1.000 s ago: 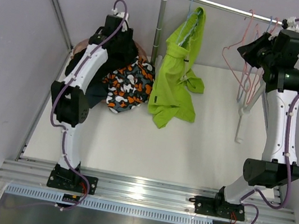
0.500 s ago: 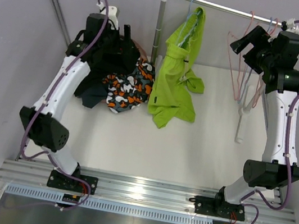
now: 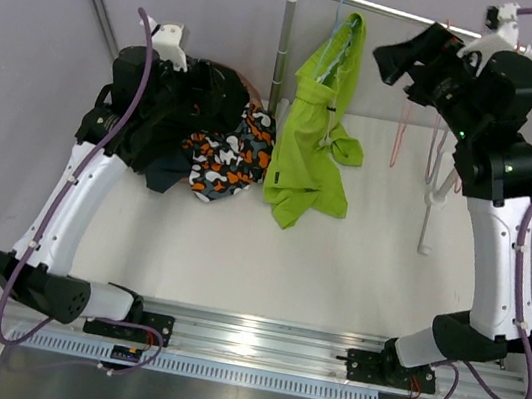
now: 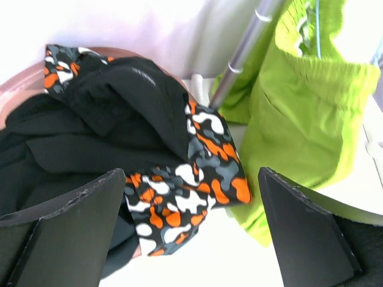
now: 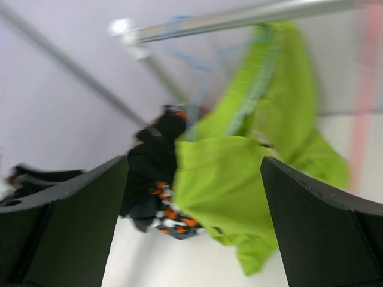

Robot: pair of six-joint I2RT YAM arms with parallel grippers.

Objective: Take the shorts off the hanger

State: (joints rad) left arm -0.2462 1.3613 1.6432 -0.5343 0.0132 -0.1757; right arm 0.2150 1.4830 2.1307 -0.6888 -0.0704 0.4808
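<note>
The left hand [image 4: 191,172] is wide open and empty above the clothes pile [image 3: 218,151]; the right hand [image 5: 192,160] is likewise, facing the hanging shorts [image 3: 307,145].

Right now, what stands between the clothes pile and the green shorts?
The rack's post stands between the pile and the shorts. The top view and the left wrist view both show it.

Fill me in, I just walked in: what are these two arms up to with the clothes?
Neither tool holds anything. The green shorts hang on the blue hanger on the rail, not yet removed. The right tool, open, is raised near the rail facing them; the left tool, open, hovers over the pile of clothes.
</note>
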